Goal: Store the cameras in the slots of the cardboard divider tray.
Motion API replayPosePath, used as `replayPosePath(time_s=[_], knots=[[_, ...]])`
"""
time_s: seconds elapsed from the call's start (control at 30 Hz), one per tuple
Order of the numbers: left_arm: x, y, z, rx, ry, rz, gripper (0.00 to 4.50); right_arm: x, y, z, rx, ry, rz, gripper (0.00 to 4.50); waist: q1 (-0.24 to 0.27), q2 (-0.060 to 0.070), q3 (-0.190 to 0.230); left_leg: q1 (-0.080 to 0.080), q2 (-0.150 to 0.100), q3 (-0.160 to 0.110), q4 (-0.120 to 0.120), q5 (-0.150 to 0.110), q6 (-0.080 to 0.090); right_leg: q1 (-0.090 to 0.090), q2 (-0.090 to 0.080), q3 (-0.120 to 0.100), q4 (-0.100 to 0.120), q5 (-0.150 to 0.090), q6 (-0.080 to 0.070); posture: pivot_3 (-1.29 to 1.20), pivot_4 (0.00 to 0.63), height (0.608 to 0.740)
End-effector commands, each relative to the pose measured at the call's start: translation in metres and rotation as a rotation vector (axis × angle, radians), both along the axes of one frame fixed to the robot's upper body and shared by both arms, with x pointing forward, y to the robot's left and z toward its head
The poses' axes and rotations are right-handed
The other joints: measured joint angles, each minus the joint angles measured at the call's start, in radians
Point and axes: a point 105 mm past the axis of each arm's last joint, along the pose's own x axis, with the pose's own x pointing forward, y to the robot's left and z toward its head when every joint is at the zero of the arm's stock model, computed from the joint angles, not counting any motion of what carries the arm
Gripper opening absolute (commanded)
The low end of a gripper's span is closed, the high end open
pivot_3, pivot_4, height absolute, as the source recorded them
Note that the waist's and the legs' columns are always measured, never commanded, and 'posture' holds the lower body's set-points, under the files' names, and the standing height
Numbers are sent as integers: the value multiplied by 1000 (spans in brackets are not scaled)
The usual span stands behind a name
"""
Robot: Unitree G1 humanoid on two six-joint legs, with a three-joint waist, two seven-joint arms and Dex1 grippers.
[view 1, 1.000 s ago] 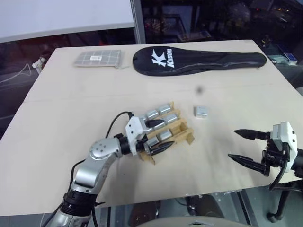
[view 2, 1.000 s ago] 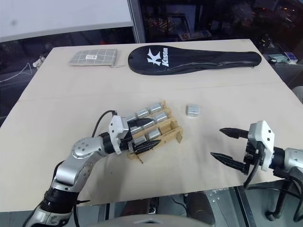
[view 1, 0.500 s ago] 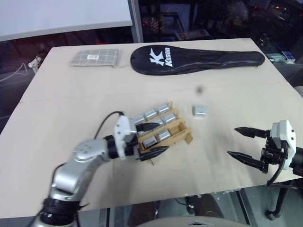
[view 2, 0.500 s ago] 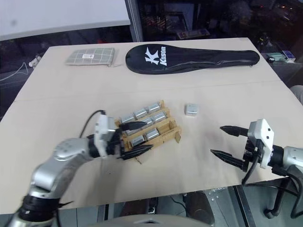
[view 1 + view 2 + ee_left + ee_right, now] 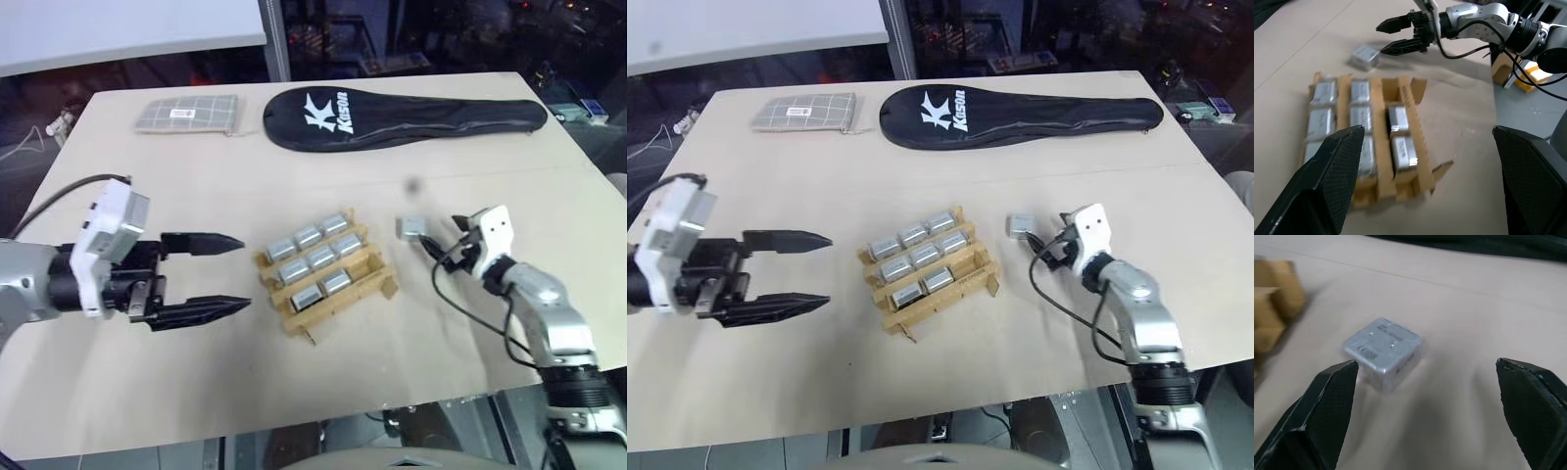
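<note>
The table (image 5: 147, 176) carries the cardboard divider tray (image 5: 377, 277) at its centre, eight cameras (image 5: 310, 235) slotted in. The left gripper (image 5: 227, 273), fingers spread, stands apart at the tray's 9 o'clock. The right gripper (image 5: 1050, 242), also spread, points at the loose camera (image 5: 411, 228) at the tray's 2 o'clock.

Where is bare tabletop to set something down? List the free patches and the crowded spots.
Free: the broad strip between the divider tray and the black racket cover, and the near edge in front of the tray. Crowded: right of the tray, where the open right gripper nears the loose camera.
</note>
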Motion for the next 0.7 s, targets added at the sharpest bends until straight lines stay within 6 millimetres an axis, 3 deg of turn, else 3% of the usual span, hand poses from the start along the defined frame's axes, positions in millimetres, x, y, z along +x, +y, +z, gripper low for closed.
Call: replayPosePath(time_s=[0.03, 0.3, 0.6, 0.7], knots=[[-4, 3, 8, 32, -30, 15, 4315, 7, 11, 6, 30, -44, -40, 4500, -2, 0, 0, 0, 0, 0, 0, 0, 0, 0, 0, 0, 0, 0, 0, 0, 150, 740], [-7, 0, 2, 24, -18, 24, 4315, 9, 40, 3, 65, -54, -8, 4500, -12, 0, 0, 2, 0, -1, 0, 0, 0, 1, 0, 1, 2, 0, 0, 0, 150, 740], [-3, 0, -3, 16, -17, 34, 4315, 24, 43, -4, 62, -37, -68, 4500, -13, 0, 0, 3, 1, -1, 0, 0, 0, 1, 0, 2, 2, 2, -3, 0, 150, 740], [-3, 0, -5, 14, -15, 33, 4373, 26, 36, -3, 48, -45, -105, 3610, -13, 0, 0, 3, 1, -1, 0, 0, 0, 1, 0, 2, 2, 2, -3, 0, 150, 740]])
